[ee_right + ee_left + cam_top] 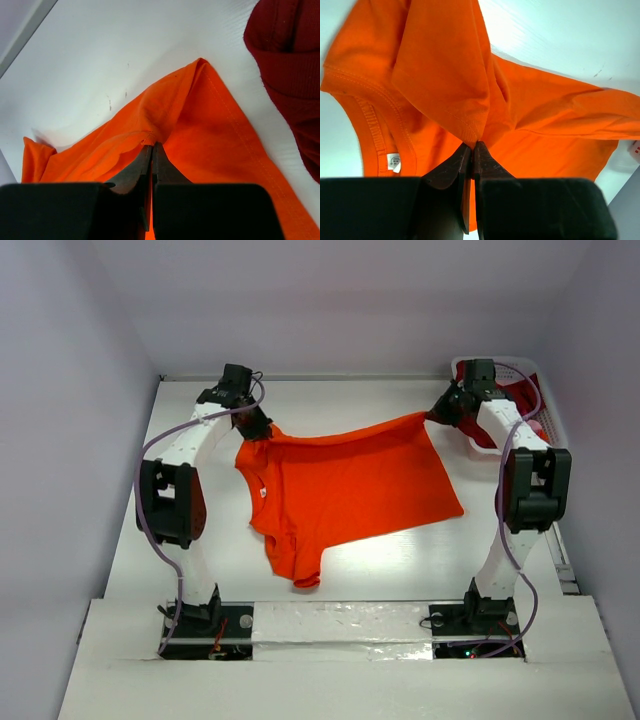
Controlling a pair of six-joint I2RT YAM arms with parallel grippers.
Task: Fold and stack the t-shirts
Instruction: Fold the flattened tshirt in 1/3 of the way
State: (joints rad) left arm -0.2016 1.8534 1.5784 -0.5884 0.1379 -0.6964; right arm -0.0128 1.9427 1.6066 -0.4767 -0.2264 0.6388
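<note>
Both sets of jaws are pinched shut on orange cloth.

Top view: left gripper (255, 428) grips the orange t-shirt (350, 485) at its far-left end, right gripper (432, 415) at its far-right corner. The far edge hangs lifted between them and the rest drapes on the table (400, 565). White basket (552, 422) at far right holds dark red shirts (520, 398), partly hidden by the right arm; count unclear.

Left wrist view: left gripper (472, 145) bites a bunched fold of the orange t-shirt (445, 65). Collar and white label (395, 161) at left, print unreadable.

Right wrist view: right gripper (151, 145) pinches the orange t-shirt (215, 135) at a hemmed corner. Dark red shirts (292, 60) cut off at the right edge.
</note>
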